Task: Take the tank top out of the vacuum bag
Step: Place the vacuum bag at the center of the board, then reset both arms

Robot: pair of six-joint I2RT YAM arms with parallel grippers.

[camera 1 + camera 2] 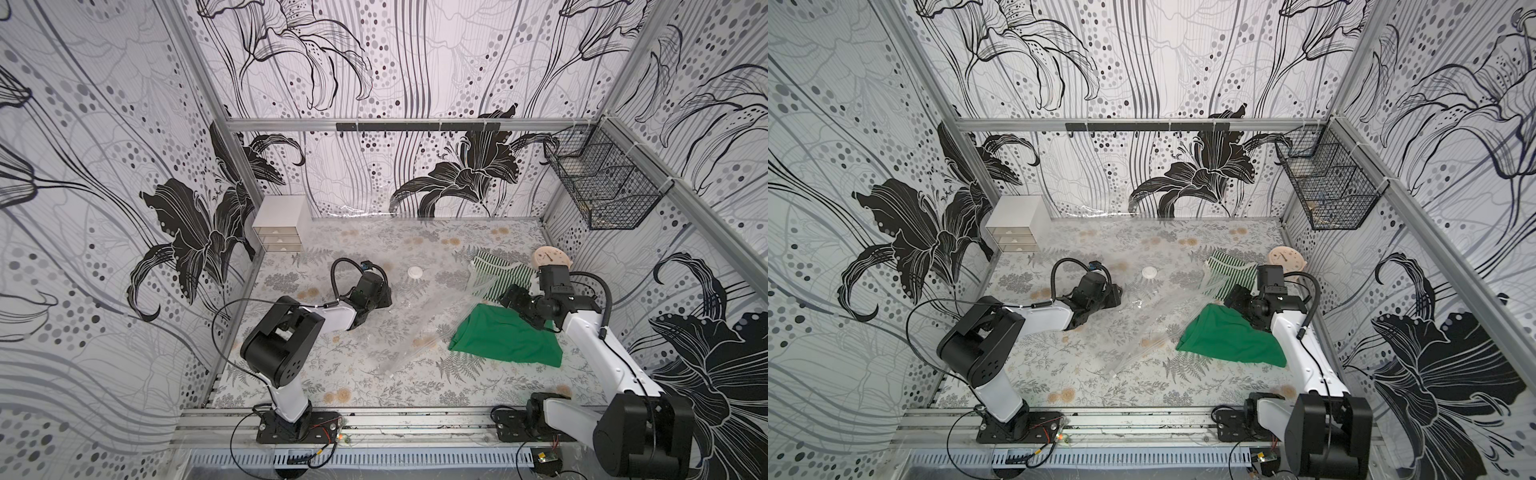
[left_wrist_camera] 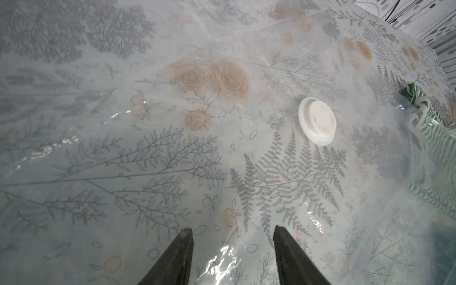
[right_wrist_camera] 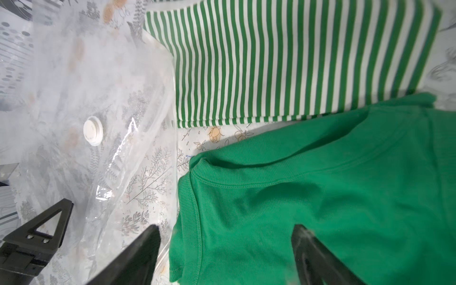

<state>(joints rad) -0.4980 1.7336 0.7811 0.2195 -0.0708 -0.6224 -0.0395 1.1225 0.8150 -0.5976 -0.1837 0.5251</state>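
Observation:
The clear vacuum bag [image 1: 419, 316] [image 1: 1154, 320] lies crinkled across the middle of the table, its white valve [image 1: 414, 272] [image 2: 317, 121] [image 3: 93, 130] facing up. The striped tank top [image 1: 500, 274] [image 1: 1231, 270] [image 3: 283, 61] lies flat at the bag's right end. Its edge nearest the bag shows through the film [image 2: 431, 153]. My left gripper [image 1: 387, 300] [image 2: 233, 230] rests on the bag near the valve, jaws apart with a shiny ridge of film between them. Over the collar of a plain green shirt [image 1: 507, 336] [image 3: 320, 185] my right gripper [image 1: 510, 298] [image 3: 225, 229] is open.
The green shirt [image 1: 1233, 338] lies in front of the tank top, beside the right arm. A white drawer unit [image 1: 278, 232] stands at the back left. A wire basket [image 1: 598, 187] hangs on the right wall. A beige round disc [image 1: 550, 259] sits behind the right wrist.

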